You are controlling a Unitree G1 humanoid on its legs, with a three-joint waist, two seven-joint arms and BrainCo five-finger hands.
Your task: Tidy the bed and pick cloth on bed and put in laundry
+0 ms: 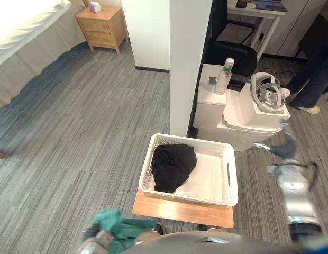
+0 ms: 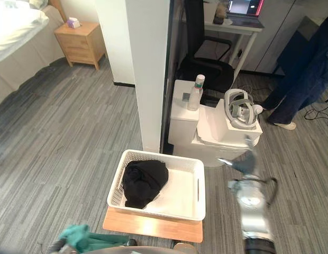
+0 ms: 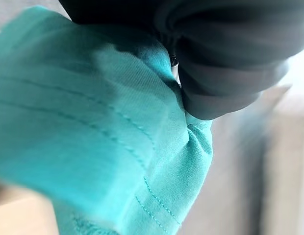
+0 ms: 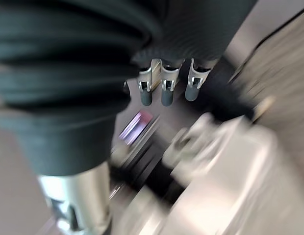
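Teal cloth (image 3: pixel 93 122) is bunched over the robot's left hand (image 1: pixel 92 242) low at the near edge of the scene, and the hand is gripping it. The bundle hangs over the grey wood-grain floor (image 1: pixel 74 132), near the front left corner of a light wooden board (image 1: pixel 182 210) and outside the basket that stands on it. That white perforated plastic laundry basket (image 1: pixel 230 174) holds a crumpled black garment (image 1: pixel 173 166) heaped against its left wall; the rest of its bottom is bare.

On the other side, the right hand (image 1: pixel 283 149) hovers above the floor beyond the basket's right rim. Its silver, dark-tipped fingers (image 4: pixel 165 90) are loose and have nothing in them.

Just behind it is a stepped white cabinet (image 1: pixel 243 119). A white spray bottle with a green collar (image 1: pixel 224 76) stands on the cabinet's rear block, and a white and grey headset (image 1: pixel 267 92) rests on the lower step. A square white pillar (image 1: pixel 188 63) rises directly behind the basket, touching the cabinet's left side.

Farther back are a black office chair (image 1: pixel 233 53) and a person in dark trousers (image 1: pixel 315 74), who stands at the right edge. At the far left, a small wooden nightstand (image 1: pixel 103 26) carrying a purple tissue box (image 1: pixel 95 7) sits beside a bed with white bedding (image 1: pixel 21 26).
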